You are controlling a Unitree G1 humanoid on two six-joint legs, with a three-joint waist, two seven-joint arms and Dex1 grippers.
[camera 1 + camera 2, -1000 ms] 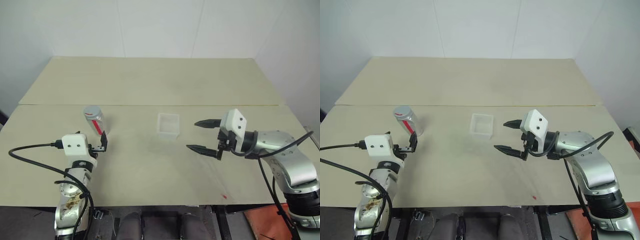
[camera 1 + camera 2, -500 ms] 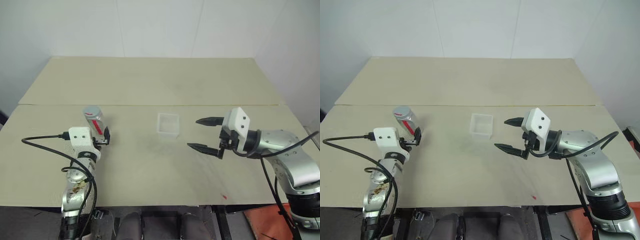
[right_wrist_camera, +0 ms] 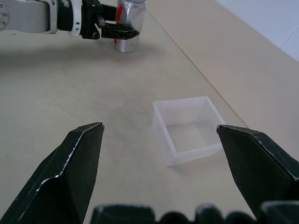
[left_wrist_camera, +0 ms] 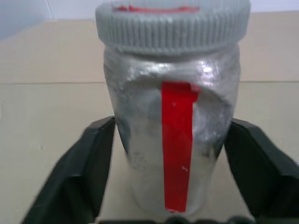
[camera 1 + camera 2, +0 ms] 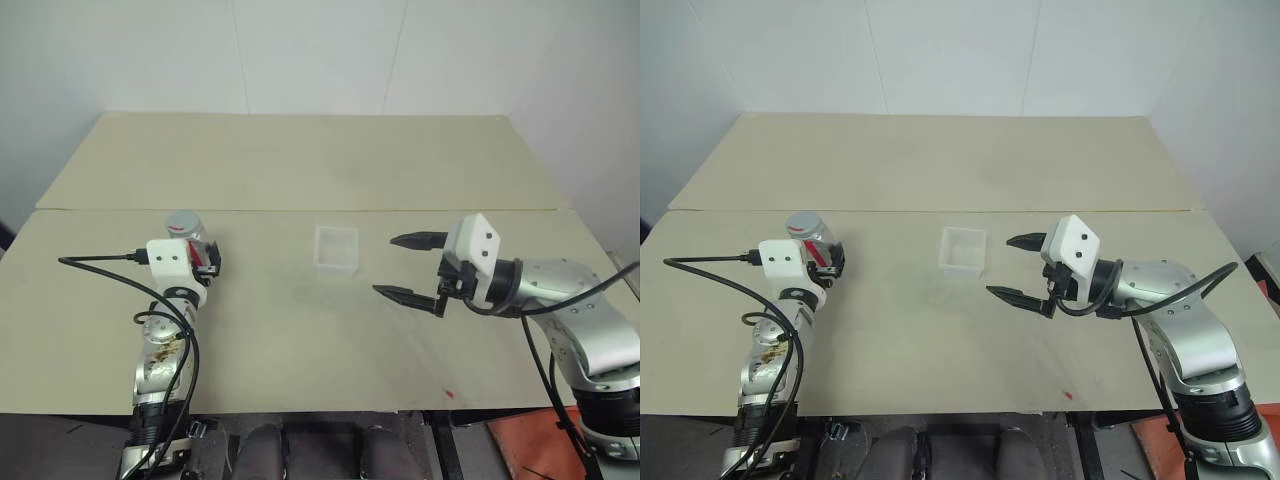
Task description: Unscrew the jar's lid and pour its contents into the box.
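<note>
Your left end effector (image 5: 207, 262) has its two black fingers (image 4: 84, 172) pinching the jar (image 4: 174, 140), one on each side of the clear body, below the cap. The jar stands upright on the table (image 5: 300, 180), with its red stripe facing back toward the wrist of that arm. The lid (image 4: 173, 25) sits on top of the jar, grey and ribbed around its edge, above the fingers and untouched by them.

Your right end effector (image 5: 408, 267) hangs above the table with its fingers spread wide and nothing between them. It points across toward your left end effector. The box (image 3: 189, 128) stands on the table just ahead of those spread fingertips, apart from them, and seen along that arm it lies between the two fingers. It is open at the top and looks empty. The jar and your left end effector lie well beyond the box from your right end effector, with bare table between them.
</note>
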